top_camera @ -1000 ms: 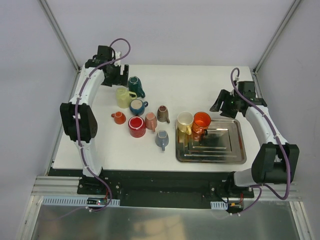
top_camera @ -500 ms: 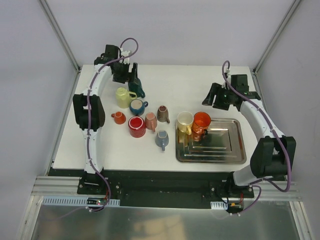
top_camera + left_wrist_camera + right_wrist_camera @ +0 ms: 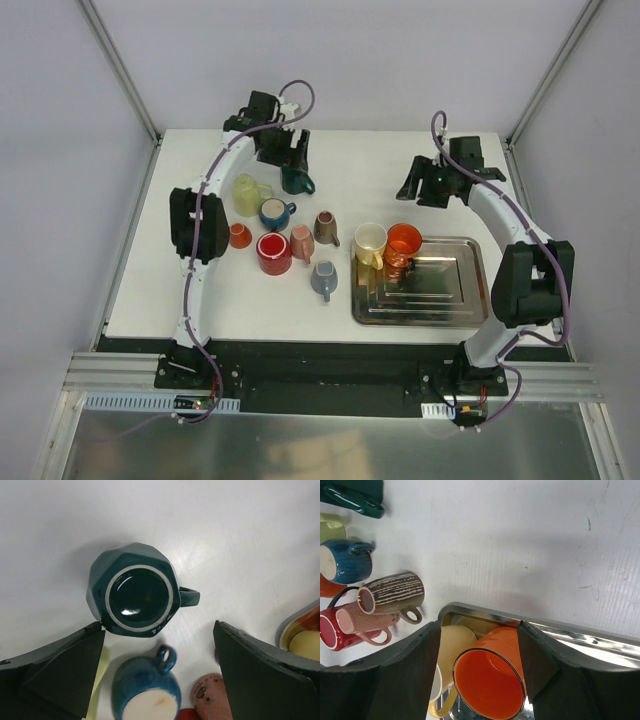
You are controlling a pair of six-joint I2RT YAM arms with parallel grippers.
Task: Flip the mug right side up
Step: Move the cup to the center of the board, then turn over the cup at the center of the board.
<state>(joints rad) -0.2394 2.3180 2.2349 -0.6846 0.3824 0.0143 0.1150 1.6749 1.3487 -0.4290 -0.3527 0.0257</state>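
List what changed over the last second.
The left pincer swung right along the far edge, open, and the teal mug shifted right with it. The right pincer drifted farther and leftward, open, empty. The other mugs and the tray stayed put.

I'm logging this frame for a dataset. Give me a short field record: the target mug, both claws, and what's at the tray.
target: dark teal faceted ceramic mug, apparently base up, standing on the white table
left claw: open, above the mug, holding nothing
right claw: open, empty, over the table behind the tray
tray: silver metal tray with a glossy orange mug and a cream mug at one corner
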